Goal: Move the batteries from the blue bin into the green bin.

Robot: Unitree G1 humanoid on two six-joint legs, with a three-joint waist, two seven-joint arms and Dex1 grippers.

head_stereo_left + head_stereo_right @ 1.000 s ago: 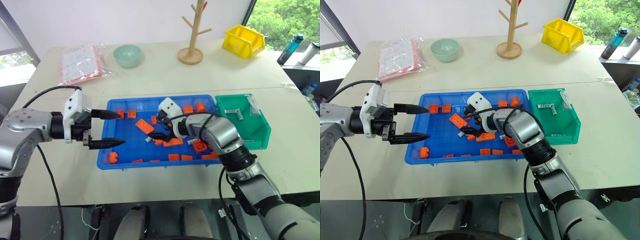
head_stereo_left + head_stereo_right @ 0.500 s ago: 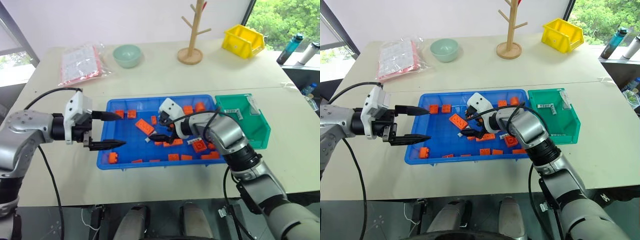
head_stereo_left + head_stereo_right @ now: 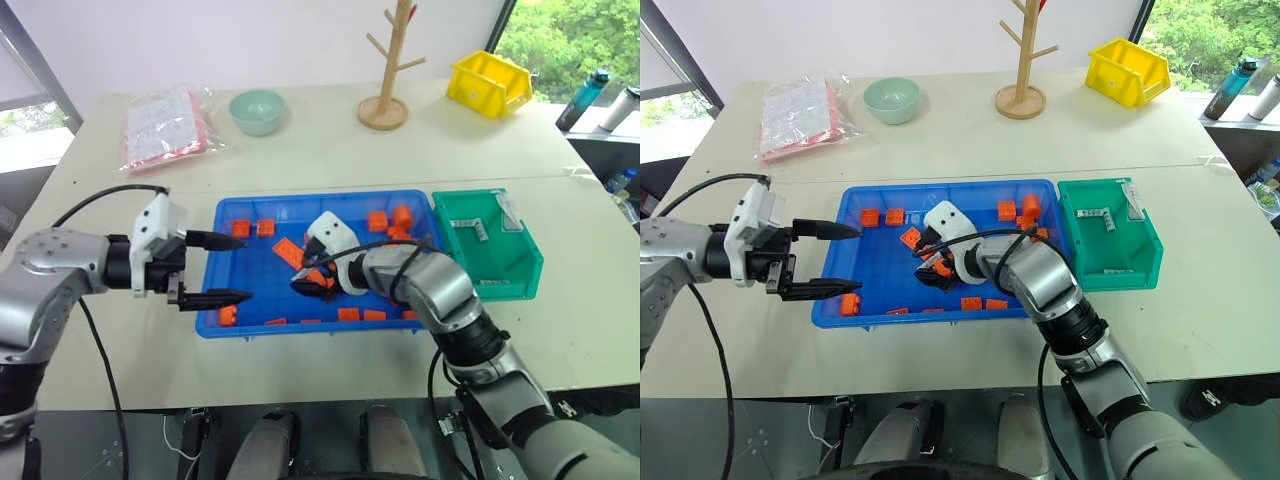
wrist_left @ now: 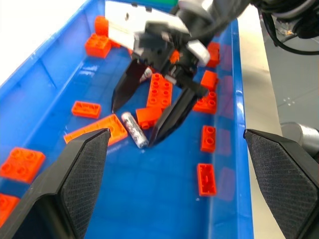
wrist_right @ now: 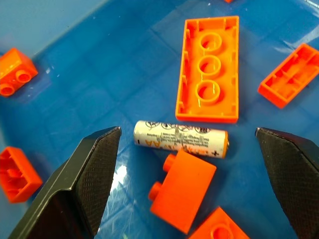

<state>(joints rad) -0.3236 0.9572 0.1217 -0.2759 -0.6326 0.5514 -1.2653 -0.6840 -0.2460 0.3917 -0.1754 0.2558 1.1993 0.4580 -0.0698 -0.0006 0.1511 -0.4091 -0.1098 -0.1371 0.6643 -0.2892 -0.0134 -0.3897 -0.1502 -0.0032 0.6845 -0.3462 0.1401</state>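
Bricks are what's worrying me here. Lower middle of the head views, the right gripper (image 3: 928, 262) is reaching down into the blue bin (image 3: 222, 325) with its jaws spread wide, and in its own wrist view a battery (image 5: 180, 139) is lying flat on the gridded floor right between the two fingers. A small orange brick (image 5: 183, 188) is sitting touching the battery's side, and a long upside-down brick (image 5: 208, 69) is lying just beside it on the other side. My guess: if the jaws are closing from here, they could be pinching that small brick along with the battery, or shoving the battery so it's rolling off across the floor. It's a smooth cylinder lying flat, so an off-centre squeeze could be popping it out too.

Left wrist view is showing the same thing from the side: the battery (image 4: 135, 129) is lying just by one fingertip, with bricks crowding around it.

Middle left of the frame, the left gripper (image 3: 228, 269) is hovering at the bin's left edge, jaws apart, holding nothing.

Further right, the green bin (image 3: 526, 287) is sitting touching the blue one, with a couple of batteries (image 3: 474, 229) already lying inside.

Upper part of the frame, on the desk (image 3: 300, 160): yellow bin (image 3: 489, 82), wooden mug tree (image 3: 389, 62), pale green bowl (image 3: 255, 110).
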